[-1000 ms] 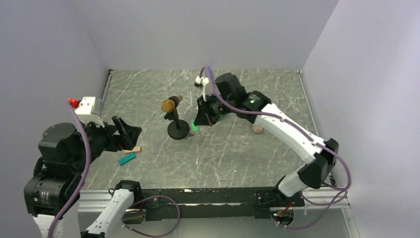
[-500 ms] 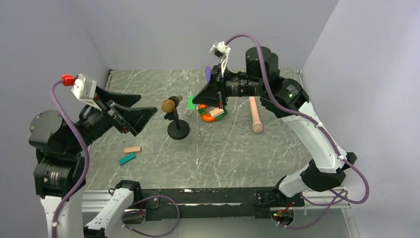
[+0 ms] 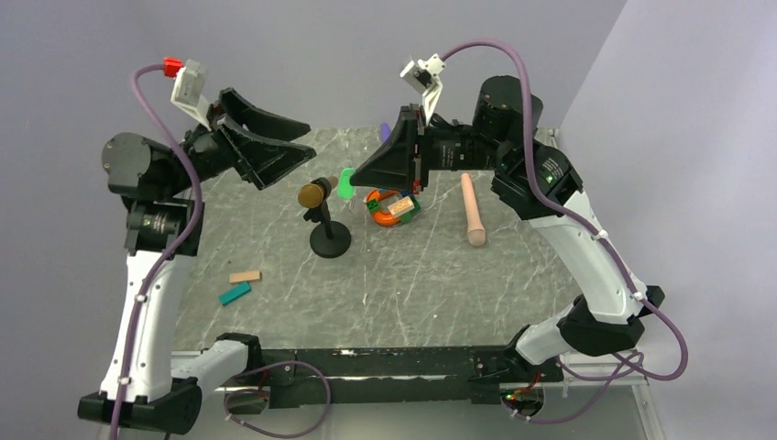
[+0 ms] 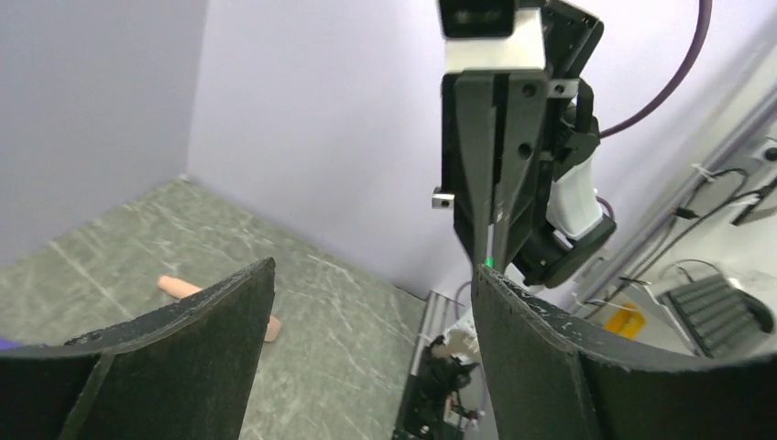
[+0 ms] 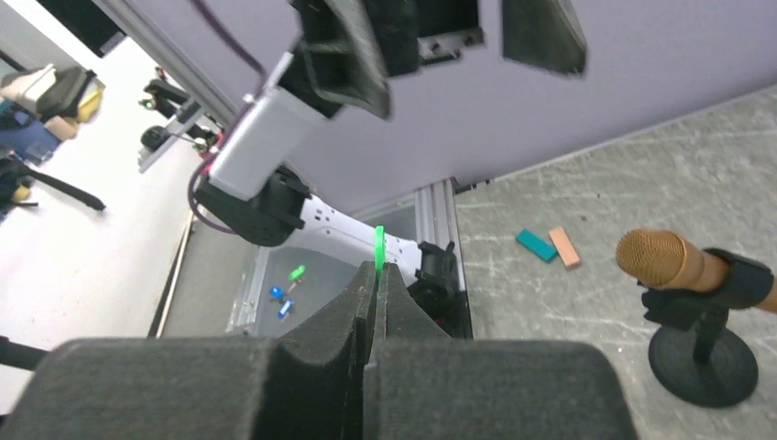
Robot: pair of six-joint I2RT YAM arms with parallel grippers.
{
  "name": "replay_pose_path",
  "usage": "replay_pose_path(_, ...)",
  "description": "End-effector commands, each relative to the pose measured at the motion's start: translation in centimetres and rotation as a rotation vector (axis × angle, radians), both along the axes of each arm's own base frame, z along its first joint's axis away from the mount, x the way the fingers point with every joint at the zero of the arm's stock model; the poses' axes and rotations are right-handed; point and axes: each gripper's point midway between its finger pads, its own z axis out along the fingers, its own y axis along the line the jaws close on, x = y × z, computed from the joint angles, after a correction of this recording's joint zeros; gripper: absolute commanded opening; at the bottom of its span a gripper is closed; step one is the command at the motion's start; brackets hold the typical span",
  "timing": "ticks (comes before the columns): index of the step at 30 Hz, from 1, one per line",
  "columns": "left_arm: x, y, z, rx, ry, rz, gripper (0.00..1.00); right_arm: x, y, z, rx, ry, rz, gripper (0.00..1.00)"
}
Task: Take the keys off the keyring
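My right gripper [image 3: 359, 181] is shut on the small bright-green key [image 3: 345, 183] and holds it high above the table, next to the microphone head. In the right wrist view the key [image 5: 378, 246] sticks out edge-on past the closed fingertips [image 5: 366, 284]. My left gripper [image 3: 307, 142] is raised, open and empty, and points at the right gripper across a short gap. In the left wrist view its jaws stand wide apart [image 4: 374, 275], and the right gripper [image 4: 490, 211] hangs ahead with a green speck [image 4: 490, 263] at its tip. I cannot make out the keyring.
A gold-headed microphone [image 3: 314, 194] on a black stand [image 3: 330, 242] is below the grippers. An orange and green toy pile [image 3: 392, 206] and a wooden peg [image 3: 472, 211] lie to the right. A tan block [image 3: 245, 276] and a teal block [image 3: 235, 293] lie front left.
My right gripper has lifted the green key higher in the air. My left arm has risen and swung right toward it, jaws open.
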Motion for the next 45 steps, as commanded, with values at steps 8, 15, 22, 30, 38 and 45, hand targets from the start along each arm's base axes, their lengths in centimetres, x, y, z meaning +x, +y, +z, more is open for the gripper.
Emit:
replay_pose_path(8,-5.5,-1.4,0.5,-0.048,-0.070,-0.314,0.85,-3.1,-2.0,6.8,0.213,-0.055,0.120,0.00)
replay_pose_path(15,-7.0,-1.9,0.7,-0.094,-0.058,-0.440,0.83,-3.5,-2.0,7.5,0.229,-0.055,0.175,0.00)
replay_pose_path(22,-7.4,-3.0,0.2,-0.096,-0.044,-0.523,0.81,-3.8,-1.9,8.1,0.246,-0.053,0.214,0.00)
replay_pose_path(30,-8.4,-4.2,-0.5,-0.085,-0.013,-0.596,0.78,-3.7,-1.7,8.4,0.255,-0.050,0.227,0.00)
replay_pose_path(38,-9.4,-4.7,-1.3,-0.063,0.008,-0.642,0.74,-3.5,-1.4,8.4,0.256,-0.046,0.249,0.00)
replay_pose_path(45,-10.0,-5.3,-1.1,-0.066,0.009,-0.682,0.68,-3.3,-1.2,8.2,0.257,-0.044,0.259,0.00)
